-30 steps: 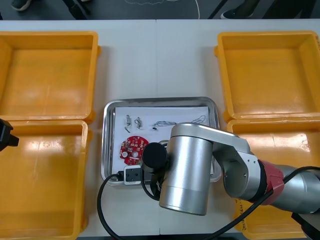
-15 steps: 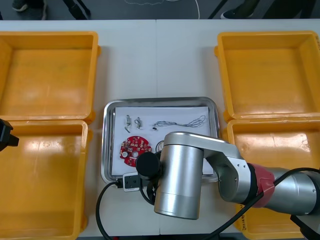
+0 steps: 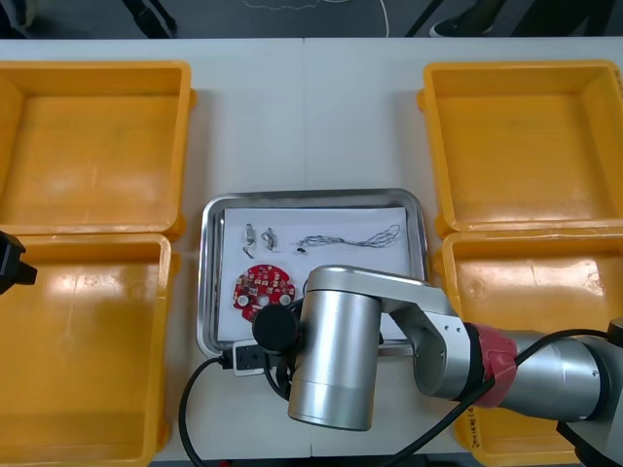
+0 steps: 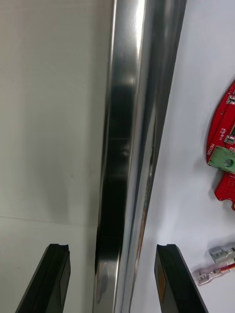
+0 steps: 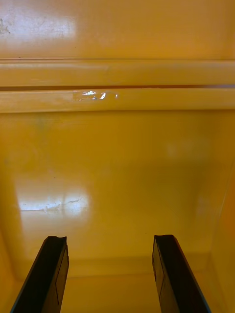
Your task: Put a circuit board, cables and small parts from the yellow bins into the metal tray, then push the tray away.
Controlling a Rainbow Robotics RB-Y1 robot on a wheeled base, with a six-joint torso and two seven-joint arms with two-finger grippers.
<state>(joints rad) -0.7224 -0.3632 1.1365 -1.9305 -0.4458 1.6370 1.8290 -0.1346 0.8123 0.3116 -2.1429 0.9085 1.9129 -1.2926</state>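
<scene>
The metal tray [image 3: 208, 292], white inside, lies mid-table between the bins. In it are a round red circuit board [image 3: 261, 288], two small metal parts [image 3: 259, 234] and a thin twisted cable [image 3: 350, 237]. My right arm [image 3: 336, 360] covers the tray's near edge. In the right wrist view my right gripper [image 4: 115, 279] is open, its fingers [image 4: 58, 276] standing either side of the tray's shiny rim [image 4: 128, 122]. The circuit board [image 4: 224, 146] and the metal ends of a red cable [image 4: 214, 266] lie inside the tray. My left gripper [image 5: 110, 274] is open over a yellow bin's bare floor [image 5: 117, 171].
Two yellow bins stand at the left [image 3: 92, 146] [image 3: 83, 350] and two at the right [image 3: 526, 146] [image 3: 545, 282]; all look bare inside. My left arm [image 3: 10, 263] sits at the left edge. Bare table lies beyond the tray.
My right arm has slid to the left and nearer along the tray's near edge, uncovering more of the tray's right side. The left arm has not moved.
</scene>
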